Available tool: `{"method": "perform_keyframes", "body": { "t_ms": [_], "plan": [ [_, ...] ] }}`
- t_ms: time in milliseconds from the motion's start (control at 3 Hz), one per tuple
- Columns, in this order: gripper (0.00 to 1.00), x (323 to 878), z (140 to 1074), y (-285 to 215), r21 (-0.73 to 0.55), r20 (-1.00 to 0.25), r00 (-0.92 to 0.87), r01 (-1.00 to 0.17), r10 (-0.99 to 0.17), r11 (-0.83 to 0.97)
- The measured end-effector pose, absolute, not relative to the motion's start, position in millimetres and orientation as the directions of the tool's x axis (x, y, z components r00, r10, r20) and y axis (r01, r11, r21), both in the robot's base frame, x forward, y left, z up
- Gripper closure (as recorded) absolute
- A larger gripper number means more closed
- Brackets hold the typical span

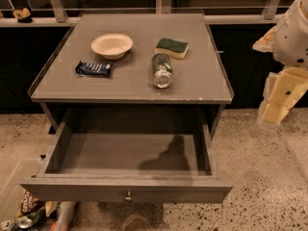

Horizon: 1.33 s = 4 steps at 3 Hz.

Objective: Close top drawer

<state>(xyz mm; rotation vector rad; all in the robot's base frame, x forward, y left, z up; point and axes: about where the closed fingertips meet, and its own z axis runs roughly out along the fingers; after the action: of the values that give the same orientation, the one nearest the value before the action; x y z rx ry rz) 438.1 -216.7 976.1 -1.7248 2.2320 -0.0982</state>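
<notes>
A speckled floor [269, 186] is seen around a grey cabinet [134, 86], with open ground to the right of it and in front of it at the lower right. The cabinet's flat top is bounded by a thin raised lip on its left side and a plain front edge. Behind it a dark wall with a railing is seen.

The top drawer [120, 153] is pulled well out from under the cabinet top. Its box interior is exposed and nothing is seen lying in it — only a dark shadow is cast on the bottom, toward the right. Its front panel stands nearest the camera, jutting past the drawer's side walls at both ends.

The robot arm [293, 32] is seen at the right border, pale and partly cut off. The gripper [275, 110] hangs below it, to the right of the cabinet's front right corner and well apart from the drawer. The gripper is open.

At the lower left, just beside the drawer front, a clear bin [12, 186] holding wrappers is seen.

On the cabinet top a white bowl [111, 45] is set at the left rear and a green-topped sponge [172, 47] at the right rear. A can [161, 70] is laid on its side before the sponge, and a blue wrapped bar [93, 69] lies before the bowl — all clear of the edges.

A small round knob [128, 195] is fixed at the centre of the drawer front.
</notes>
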Motion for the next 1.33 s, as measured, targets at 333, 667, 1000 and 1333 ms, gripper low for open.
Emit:
{"method": "perform_keyframes", "body": {
  "t_ms": [333,667,1000,1333],
  "plan": [
    [0.00,438.1,976.1,-216.7,-0.245,-0.207,-0.222,-0.931,-0.953,0.270],
    [0.00,431.3,965.3,-223.2,-0.242,-0.232,-0.207,-0.934,-0.950,0.263],
    [0.00,414.3,917.8,-233.0,-0.207,-0.299,-0.174,-0.948,-0.938,0.242],
    [0.00,386.3,832.8,-244.4,-0.125,-0.361,-0.172,-0.965,-0.916,0.231]
  ]
}}
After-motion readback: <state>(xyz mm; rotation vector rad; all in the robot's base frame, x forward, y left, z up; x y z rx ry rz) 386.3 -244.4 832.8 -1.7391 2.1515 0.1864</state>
